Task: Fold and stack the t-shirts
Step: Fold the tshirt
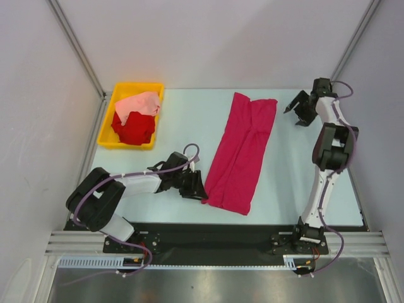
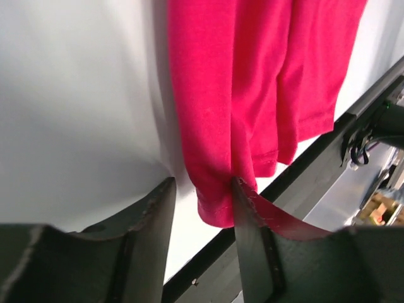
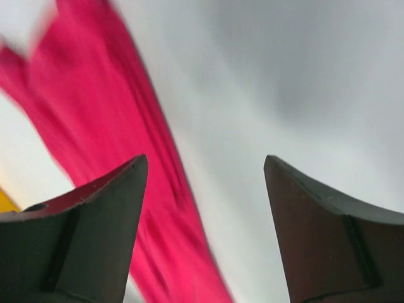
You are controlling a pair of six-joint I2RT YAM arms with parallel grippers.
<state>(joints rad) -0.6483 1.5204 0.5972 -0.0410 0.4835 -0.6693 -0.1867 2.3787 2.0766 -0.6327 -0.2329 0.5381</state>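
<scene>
Start near, at your left gripper (image 1: 192, 184): it sits low on the table (image 1: 189, 113), right at the near left corner of the magenta-crimson t-shirt (image 1: 240, 151). In the left wrist view that hemmed corner of the shirt (image 2: 214, 95) lies inside the gap of the gripper (image 2: 202, 183). It rests against one finger, and bare table shows between it and the other finger (image 2: 158, 214). The jaws stand apart by a moderate gap, with nothing clamped.

Now the shirt itself. It lies flat mid-table, folded lengthwise into a long narrow strip. Its long axis runs from near left to far right, and the far end is the narrower one.

Up at that far end, your right gripper (image 1: 297, 113) hangs above the table, just to the right of the shirt's far right corner and clear of it. The right wrist view is blurred, but it shows the jaws wide apart around the gripper's middle (image 3: 205, 161), holding nothing. The magenta strip (image 3: 101, 126) runs past one finger, and both shirt and pale table show in the gap.

Far left, the yellow bin (image 1: 104, 129) holds the other two shirts, both crumpled. The bright red t-shirt (image 1: 134, 129) is at its near end, and the pale salmon-pink t-shirt (image 1: 140, 104) lies at its far end, touching the red one.
</scene>
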